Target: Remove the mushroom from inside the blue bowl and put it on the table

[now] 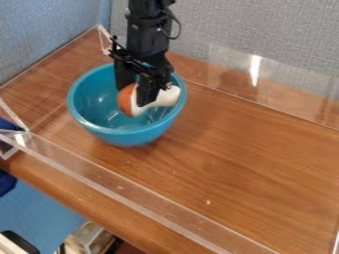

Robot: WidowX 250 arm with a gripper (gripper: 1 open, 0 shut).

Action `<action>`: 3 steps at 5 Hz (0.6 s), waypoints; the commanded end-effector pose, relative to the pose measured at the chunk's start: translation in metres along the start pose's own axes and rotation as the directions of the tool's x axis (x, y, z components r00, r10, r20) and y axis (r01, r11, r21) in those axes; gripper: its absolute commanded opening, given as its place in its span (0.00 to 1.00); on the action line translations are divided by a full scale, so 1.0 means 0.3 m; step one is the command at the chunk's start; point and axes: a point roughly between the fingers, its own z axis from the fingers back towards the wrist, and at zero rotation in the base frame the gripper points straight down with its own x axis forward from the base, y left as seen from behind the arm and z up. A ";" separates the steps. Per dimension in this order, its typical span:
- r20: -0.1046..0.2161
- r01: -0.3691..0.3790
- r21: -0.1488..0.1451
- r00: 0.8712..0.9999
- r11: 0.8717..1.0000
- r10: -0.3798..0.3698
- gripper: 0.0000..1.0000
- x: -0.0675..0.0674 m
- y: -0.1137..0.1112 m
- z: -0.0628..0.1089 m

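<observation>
Blue bowl (106, 117) on wooden table (239, 149)

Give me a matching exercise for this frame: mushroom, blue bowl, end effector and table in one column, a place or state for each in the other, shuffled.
Things:
1. mushroom
2. blue bowl
3. end effector
4. table

Places or states:
A. bare wood-grain surface to the right of the bowl, edged by clear walls
B. reaching straight down into the bowl, shut
C. gripped inside the bowl, orange cap to the left, white stem to the right
D. resting on the table near its far left corner

Pairs: 1-C, 2-D, 3-B, 4-A
</observation>
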 end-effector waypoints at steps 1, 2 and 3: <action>0.081 0.002 0.030 0.997 1.000 -0.005 0.00 0.007 -0.005 0.085; 0.078 0.000 0.028 0.997 1.000 -0.002 0.00 0.009 -0.005 0.078; 0.075 -0.003 0.025 0.997 1.000 0.001 0.00 0.011 -0.005 0.070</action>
